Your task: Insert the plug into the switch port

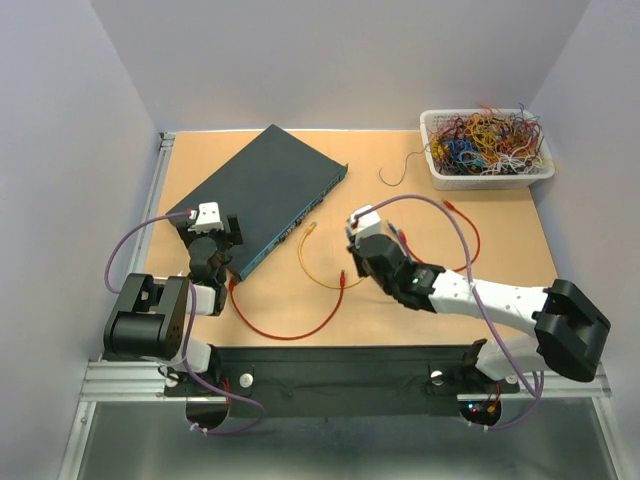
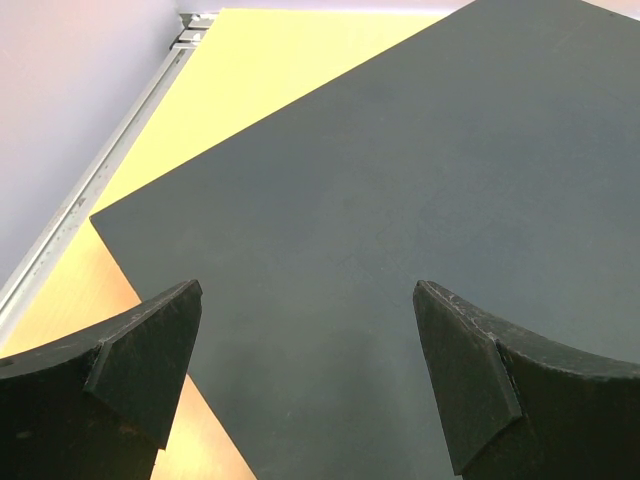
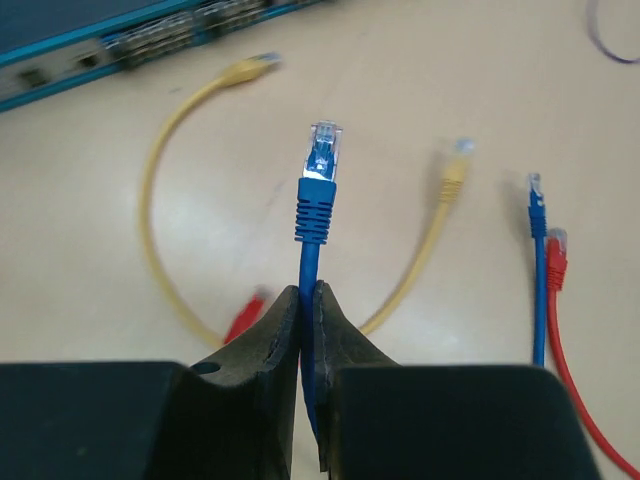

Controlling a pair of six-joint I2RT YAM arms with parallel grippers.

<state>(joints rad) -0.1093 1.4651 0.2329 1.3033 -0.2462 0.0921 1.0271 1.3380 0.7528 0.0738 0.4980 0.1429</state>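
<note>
Your right pincer (image 3: 308, 295) pinches the blue cable (image 3: 310, 250), its plug (image 3: 322, 160) pointing at twelve o'clock; the switch port (image 3: 135, 45) row lies at eleven o'clock. Your left pincer (image 2: 307, 300) hangs spread over the box (image 2: 400, 200).

The clear-tipped blue plug (image 3: 323, 152) stands pinched in the right pincer (image 3: 308, 300), well apart from the switch port (image 3: 150, 45) on the teal box (image 1: 262, 190).

Robotics lab bench cell. Plain white panels (image 1: 60, 120) wall in a tan desk (image 1: 510, 220), aluminium rails (image 1: 130, 378) along its edges. Two arms (image 1: 480, 298) bolted at the near side. On top: teal network switch (image 1: 265, 190), loose patch cables (image 1: 290, 337), white basket (image 1: 490, 179) of tangled wires.
</note>
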